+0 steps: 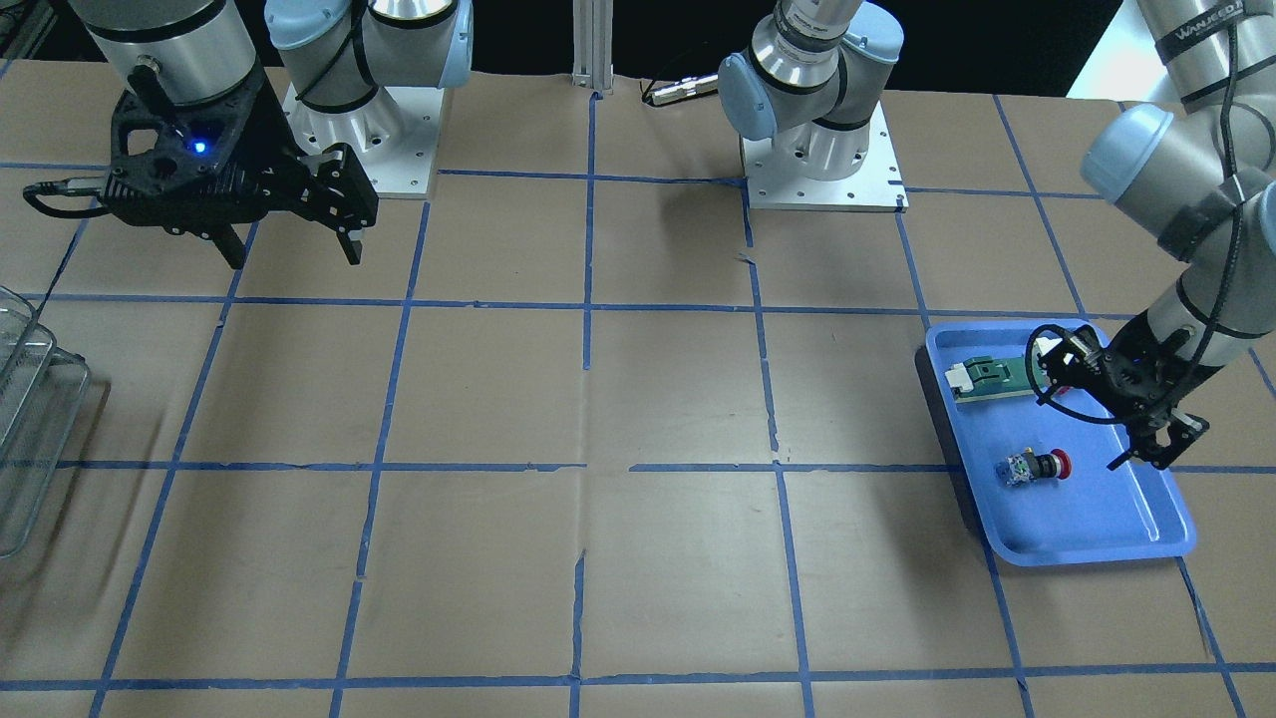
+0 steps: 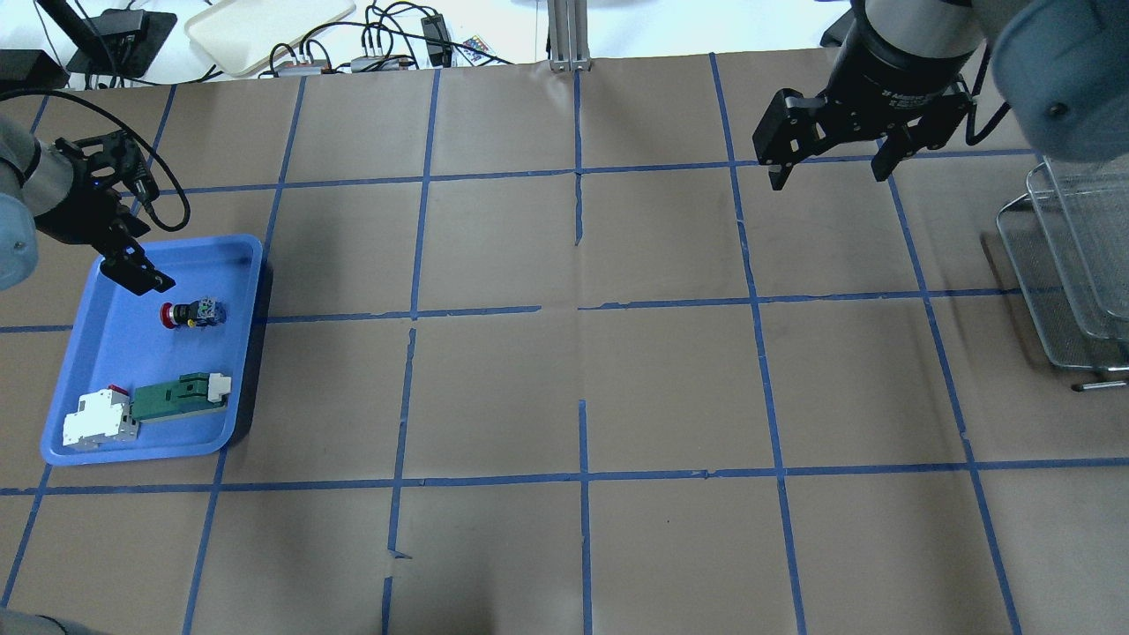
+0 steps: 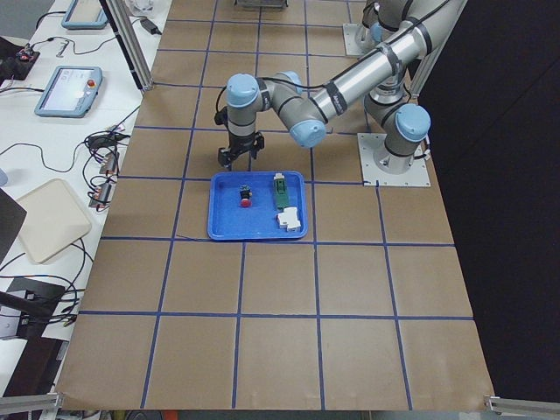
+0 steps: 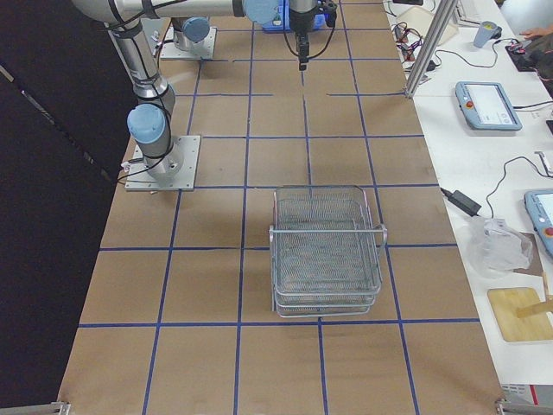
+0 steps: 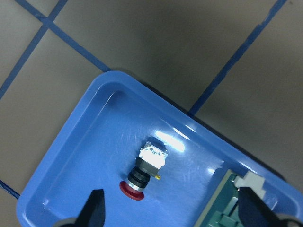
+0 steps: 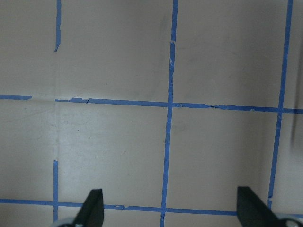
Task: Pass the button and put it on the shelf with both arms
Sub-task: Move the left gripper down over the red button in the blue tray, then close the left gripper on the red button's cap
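While the button [image 2: 187,313] lies on its side in the blue tray [image 2: 115,362], we see the left arm [image 2: 48,190] reaching over the tray's far end. Taking the overhead view as our clock face, the tray sits at 9 o'clock on the desk [image 2: 670,379]. The button rests in the tray's far half, red cap toward 9 o'clock and pale contact block toward 3 o'clock. The left jaws hang at 10 o'clock of the button, above it and not touching it. In the left wrist view we find them spread wide with nothing between them, the button lying on the tray floor ahead of the gap. At 6 o'clock of the button, in the tray's near half, lie a green-and-white flat part [image 2: 176,397] and, just beside its 9 o'clock end, a white block [image 2: 97,416]. The right arm [image 2: 908,53] comes in at 1 o'clock. The right jaws are likewise wide open and empty, hovering over the desk's brown paper and blue tape lines. The shelf [image 2: 1072,256] stands at 3 o'clock, well apart from the button and at 4 o'clock of the right jaws.
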Controlling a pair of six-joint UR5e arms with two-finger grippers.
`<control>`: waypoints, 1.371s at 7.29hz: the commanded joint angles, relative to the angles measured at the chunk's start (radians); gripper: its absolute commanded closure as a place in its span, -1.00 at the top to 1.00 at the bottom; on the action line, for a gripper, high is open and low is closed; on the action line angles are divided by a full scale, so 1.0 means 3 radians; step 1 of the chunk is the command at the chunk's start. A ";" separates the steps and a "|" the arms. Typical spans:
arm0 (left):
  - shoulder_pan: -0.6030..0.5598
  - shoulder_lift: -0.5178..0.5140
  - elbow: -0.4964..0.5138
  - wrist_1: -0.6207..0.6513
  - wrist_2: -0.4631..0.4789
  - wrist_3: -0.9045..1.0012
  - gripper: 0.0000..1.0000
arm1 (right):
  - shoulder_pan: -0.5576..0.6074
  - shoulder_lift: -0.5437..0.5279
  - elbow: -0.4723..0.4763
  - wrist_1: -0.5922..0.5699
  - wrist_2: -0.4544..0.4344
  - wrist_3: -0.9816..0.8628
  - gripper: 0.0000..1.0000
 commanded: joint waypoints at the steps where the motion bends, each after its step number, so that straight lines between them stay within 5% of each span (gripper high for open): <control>1: 0.0018 -0.0335 -0.0028 0.0315 0.0035 0.0357 1.00 | 0.0000 0.0005 0.0004 0.0001 0.0000 0.0000 1.00; 6: 0.0319 -0.0587 -0.0119 0.0347 0.0015 0.0410 1.00 | 0.0000 0.0021 0.0004 -0.0004 0.0000 0.0000 1.00; 8: 0.0381 -0.0597 -0.0160 0.0321 -0.0011 0.0486 0.58 | 0.0000 0.0026 0.0004 -0.0004 0.0005 0.0000 1.00; 10: 0.0381 -0.0617 -0.0171 0.0321 -0.0011 0.0487 0.57 | 0.0000 0.0026 0.0009 -0.0004 0.0005 0.0000 1.00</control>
